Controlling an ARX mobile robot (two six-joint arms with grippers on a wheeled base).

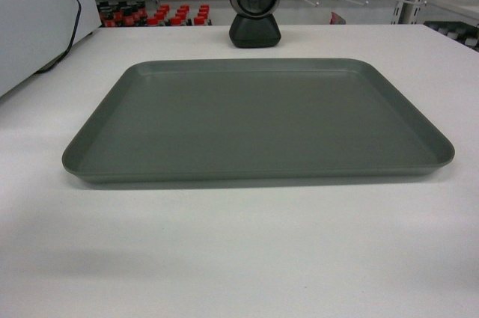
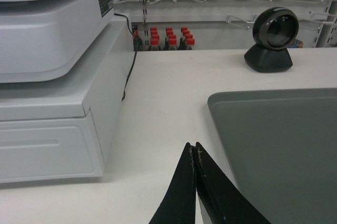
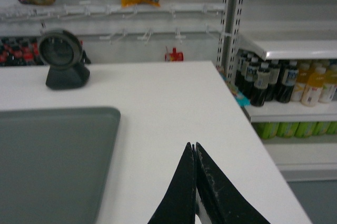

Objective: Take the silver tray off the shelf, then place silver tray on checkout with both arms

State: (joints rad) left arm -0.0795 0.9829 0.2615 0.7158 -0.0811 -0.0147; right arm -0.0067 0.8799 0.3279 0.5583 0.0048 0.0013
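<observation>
The silver tray (image 1: 258,120) lies flat on the white checkout (image 1: 239,251), empty, with its long side toward me. Neither gripper shows in the head view. In the left wrist view my left gripper (image 2: 193,147) is shut with nothing in it, hovering over bare counter just left of the silver tray (image 2: 279,150). In the right wrist view my right gripper (image 3: 193,147) is shut and empty too, over the checkout (image 3: 158,92) to the right of the silver tray (image 3: 52,161). Neither gripper touches the tray. A shelf (image 3: 295,50) with bottles stands off the counter's right end.
A black round scanner (image 1: 254,5) stands on the counter behind the tray. A white till unit (image 2: 52,81) with a black cable sits at the left. Red-capped bottles (image 1: 157,16) line a rack beyond the counter. The counter's right edge (image 3: 253,134) drops to the floor.
</observation>
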